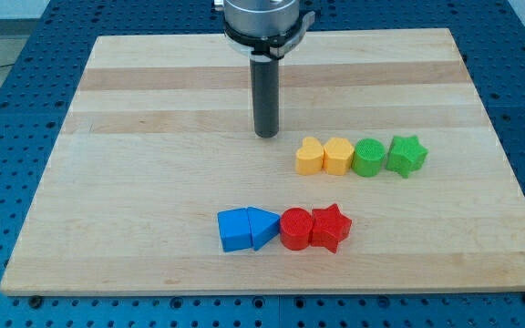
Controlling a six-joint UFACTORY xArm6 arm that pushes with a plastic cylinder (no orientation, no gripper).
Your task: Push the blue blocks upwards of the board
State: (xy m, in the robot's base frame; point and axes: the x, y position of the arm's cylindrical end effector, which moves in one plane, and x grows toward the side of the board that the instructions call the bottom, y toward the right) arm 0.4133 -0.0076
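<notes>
Two blue blocks lie side by side in the lower middle of the board: a blue cube [233, 230] and a blue triangular block [262, 226] touching its right side. My tip [266, 135] stands on the board well above them, toward the view's top and slightly right of the triangular block. It touches no block.
A red cylinder [295, 228] and a red star [331, 227] continue the row right of the blue blocks. Higher right lies a row of a yellow heart [309, 157], a yellow block [338, 156], a green cylinder [369, 157] and a green star [406, 155]. The wooden board [135, 137] sits on a blue table.
</notes>
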